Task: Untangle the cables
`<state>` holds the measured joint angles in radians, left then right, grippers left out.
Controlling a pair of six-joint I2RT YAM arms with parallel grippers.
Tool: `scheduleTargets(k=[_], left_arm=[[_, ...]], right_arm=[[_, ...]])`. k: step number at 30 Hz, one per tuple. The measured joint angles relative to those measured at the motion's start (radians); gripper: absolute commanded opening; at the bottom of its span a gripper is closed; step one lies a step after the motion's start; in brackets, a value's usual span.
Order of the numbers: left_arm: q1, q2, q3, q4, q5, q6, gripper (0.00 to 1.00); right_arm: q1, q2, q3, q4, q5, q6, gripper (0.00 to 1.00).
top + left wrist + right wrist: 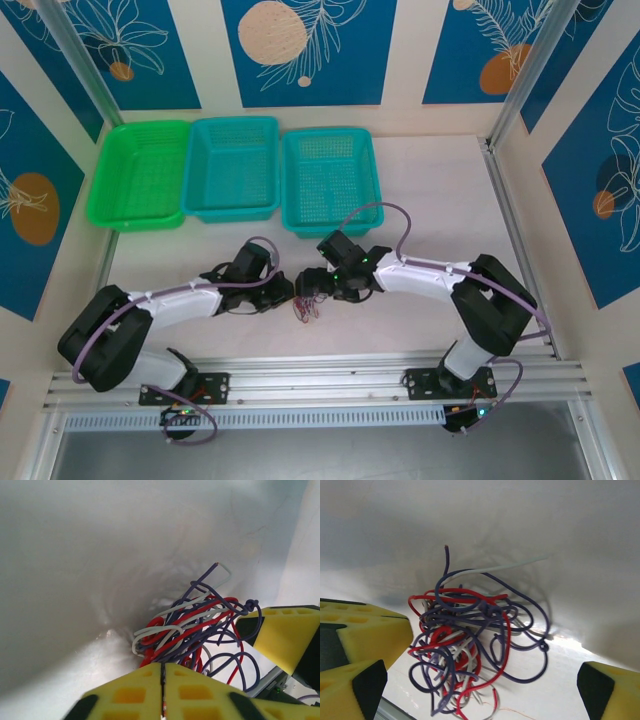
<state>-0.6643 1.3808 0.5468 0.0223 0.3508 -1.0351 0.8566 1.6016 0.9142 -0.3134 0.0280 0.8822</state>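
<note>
The cables (pixel 305 308) are one tangled clump of dark, red and white wire on the white table between the two arms. In the left wrist view the cables (pixel 200 615) lie just past my left gripper (pixel 162 672). Its yellow fingers are pressed together at the clump's near edge, and a bit of red strand shows in the seam. My right gripper (pixel 482 690) stands wide open with the cables (pixel 470 630) lying between its fingers. In the top view the left gripper (pixel 283 292) and right gripper (pixel 312 288) nearly meet over the clump.
Three baskets stand in a row at the back: a green one (pixel 140 215), a teal one (pixel 232 208) and another teal one (pixel 328 222). A metal rail (pixel 320 380) runs along the near table edge. One right finger (pixel 285 635) sits close beside the clump.
</note>
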Motion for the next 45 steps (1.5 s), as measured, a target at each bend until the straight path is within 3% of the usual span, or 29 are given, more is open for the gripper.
scheduleTargets(k=[2, 4, 11, 18, 26, 31, 35, 42, 45], left_arm=[[0.000, 0.000, 0.000, -0.002, -0.001, 0.005, 0.00], [0.000, 0.000, -0.002, -0.007, -0.003, 0.006, 0.00], [-0.001, -0.042, -0.003, -0.020, -0.007, 0.026, 0.00], [0.051, -0.260, -0.005, -0.198, -0.115, 0.101, 0.00], [0.305, -0.494, -0.051, -0.368, -0.138, 0.182, 0.00], [0.322, -0.509, -0.085, -0.400, -0.116, 0.201, 0.00], [0.317, -0.485, -0.124, -0.339, -0.078, 0.196, 0.00], [0.266, -0.492, -0.127, -0.321, -0.133, 0.280, 0.37], [0.251, -0.545, -0.127, -0.308, -0.161, 0.341, 0.39]], right_arm=[[0.010, 0.010, 0.001, 0.013, 0.002, 0.013, 0.95], [0.018, 0.023, 0.004, 0.021, 0.010, 0.030, 0.80], [0.029, 0.092, 0.010, 0.072, 0.076, 0.085, 0.02], [-0.021, 0.004, -0.065, 0.055, 0.181, 0.122, 0.00], [-0.293, -0.444, -0.402, -0.009, 0.249, 0.256, 0.00], [-0.392, -0.697, -0.509, -0.091, 0.254, 0.273, 0.00], [-0.380, -0.718, -0.513, -0.075, 0.233, 0.242, 0.00], [-0.296, -0.588, -0.434, -0.078, 0.225, 0.150, 0.00], [-0.285, -0.572, -0.370, -0.074, 0.212, 0.102, 0.00]])
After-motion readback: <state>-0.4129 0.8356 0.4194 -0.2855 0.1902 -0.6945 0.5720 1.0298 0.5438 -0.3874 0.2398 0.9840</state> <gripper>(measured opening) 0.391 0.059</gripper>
